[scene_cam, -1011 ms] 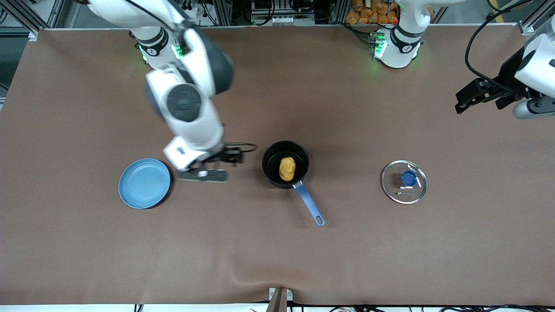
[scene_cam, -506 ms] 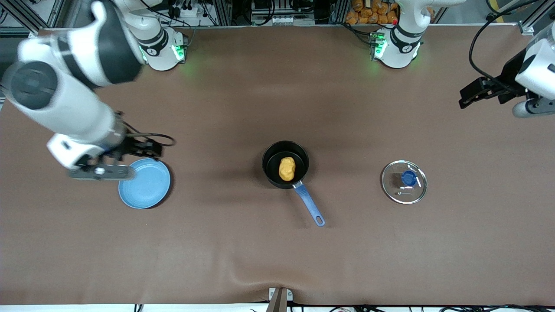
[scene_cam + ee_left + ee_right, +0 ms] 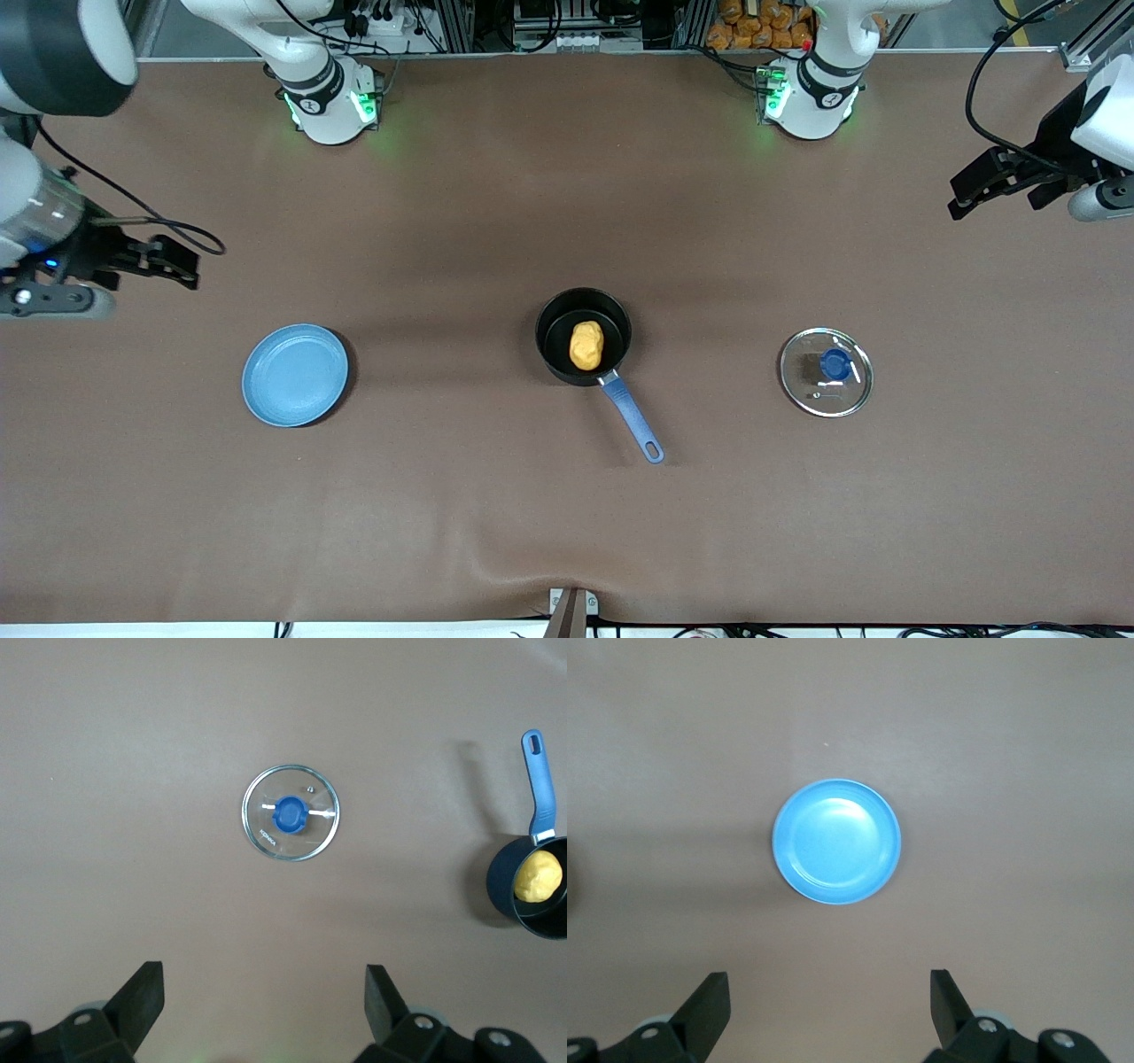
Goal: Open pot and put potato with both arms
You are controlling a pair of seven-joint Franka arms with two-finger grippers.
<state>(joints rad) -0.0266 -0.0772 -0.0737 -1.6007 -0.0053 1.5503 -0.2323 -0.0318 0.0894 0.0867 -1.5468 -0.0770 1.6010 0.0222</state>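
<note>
The pot (image 3: 583,336) stands uncovered near the middle of the table (image 3: 567,496), its black bowl upright and its blue handle (image 3: 632,424) running toward the front camera, slanted a little toward the left arm's end. The potato (image 3: 586,345) lies inside the pot, resting on the bottom, clear of the rim all round as far as can be seen. The lid (image 3: 826,372) lies flat on the table, well apart from the pot, toward the left arm's end, blue knob (image 3: 834,363) uppermost; the left wrist view shows the same lid (image 3: 291,812) with the pot (image 3: 530,889) and potato (image 3: 539,877) off to one edge. A light-blue plate (image 3: 295,374) sits on the table toward the right arm's end, well apart from the pot, with nothing on it; the right wrist view looks straight down on that plate (image 3: 836,840). The left pincer (image 3: 983,188) hangs high over the table's edge at the left arm's end, holding nothing; in its own wrist view the left pincer (image 3: 264,997) has its two fingers spread wide with only bare table between them. The right pincer (image 3: 164,259) hangs over the table's edge at the right arm's end, likewise holding nothing; in its wrist view the right pincer (image 3: 829,1001) shows both fingers spread wide apart. Neither pincer touches any object, and both are well apart from the pot, the lid and the plate.
</note>
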